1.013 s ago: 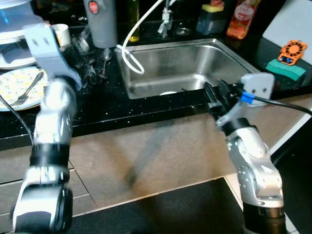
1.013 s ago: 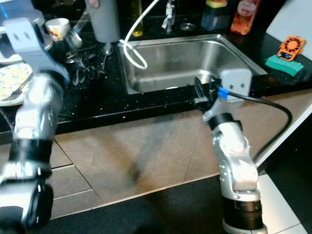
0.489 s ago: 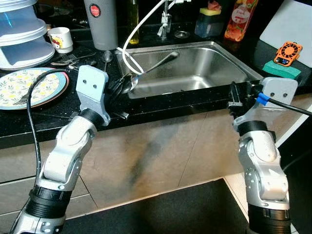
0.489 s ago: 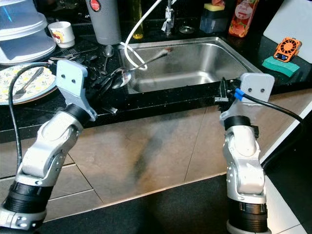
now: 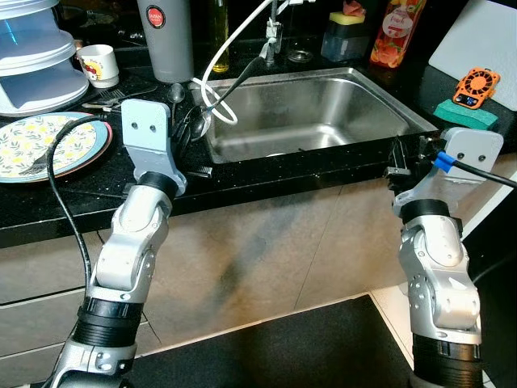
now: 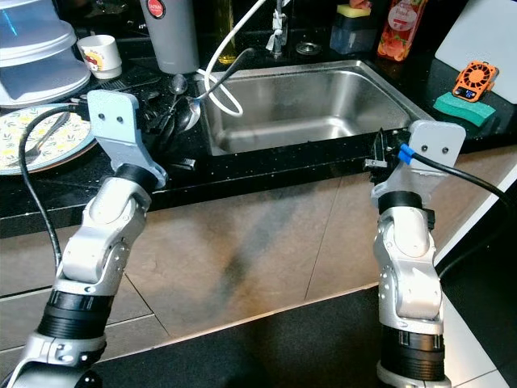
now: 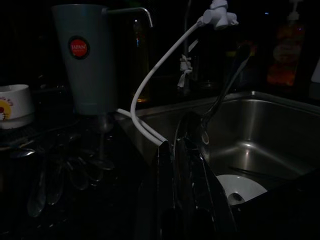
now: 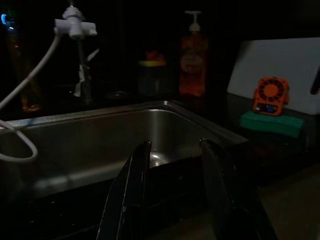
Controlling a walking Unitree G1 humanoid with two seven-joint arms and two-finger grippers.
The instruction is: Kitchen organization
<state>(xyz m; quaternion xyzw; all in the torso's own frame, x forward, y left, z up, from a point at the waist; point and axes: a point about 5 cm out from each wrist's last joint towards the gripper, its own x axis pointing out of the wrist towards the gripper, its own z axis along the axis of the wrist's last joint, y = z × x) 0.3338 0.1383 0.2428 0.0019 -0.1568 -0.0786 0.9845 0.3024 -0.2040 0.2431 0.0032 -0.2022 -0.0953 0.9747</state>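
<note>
While left gripper point(image 5: 196, 129) fingers clamp one ladle point(image 5: 234, 85), right gripper point(image 8: 172, 192) fingers apart, one sink point(image 5: 380, 97), one plate point(image 5: 89, 149).

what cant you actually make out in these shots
- Left wrist view: the utensils on the dark counter are lost in shadow.
- Left eye view: the stacked container is cut off by the frame edge.
- Right eye view: the label on the orange bottle is too small to read.

Sink point(image 5: 380, 97) centre in counter point(image 5: 242, 174); plate point(image 5: 81, 149) far left; hose point(image 5: 218, 61) over sink's left rim.
</note>
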